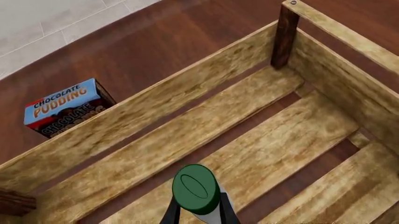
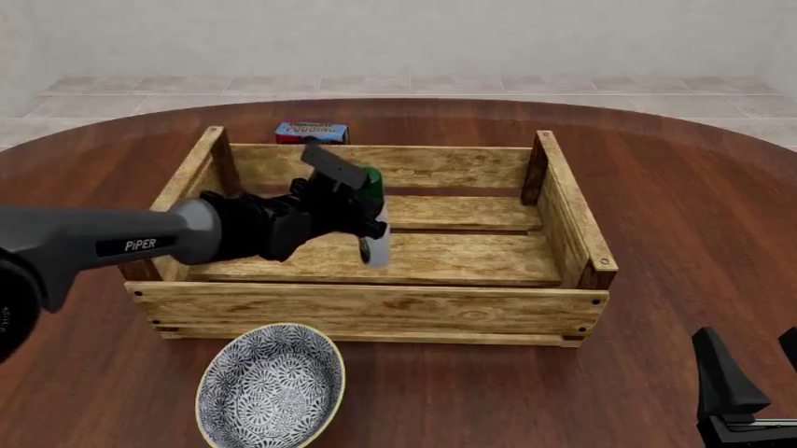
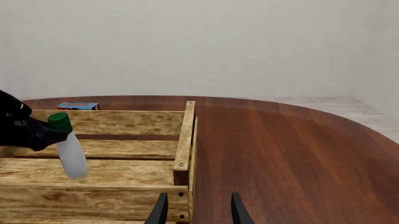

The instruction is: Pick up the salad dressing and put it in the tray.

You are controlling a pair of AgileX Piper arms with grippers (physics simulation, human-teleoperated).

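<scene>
The salad dressing (image 2: 376,238), a slim white bottle with a dark green cap, hangs tilted inside the tray (image 2: 373,304), over its middle slats. My left gripper (image 2: 362,213) is shut on the bottle just below the cap. The left wrist view shows the green cap (image 1: 195,188) between my fingers (image 1: 171,213), with the tray's floor slats (image 1: 268,140) below. The right wrist view shows the bottle (image 3: 71,156) inside the tray (image 3: 184,140); I cannot tell if its base touches the floor. My right gripper (image 2: 751,383) is open and empty, low at the near right, also in its wrist view (image 3: 198,210).
A blue-and-red chocolate pudding box (image 2: 310,133) stands just behind the tray's far wall, also in the left wrist view (image 1: 62,108). A round blue-white patterned bowl (image 2: 272,387) sits in front of the tray's near left corner. The round wooden table (image 2: 685,233) extends to the right.
</scene>
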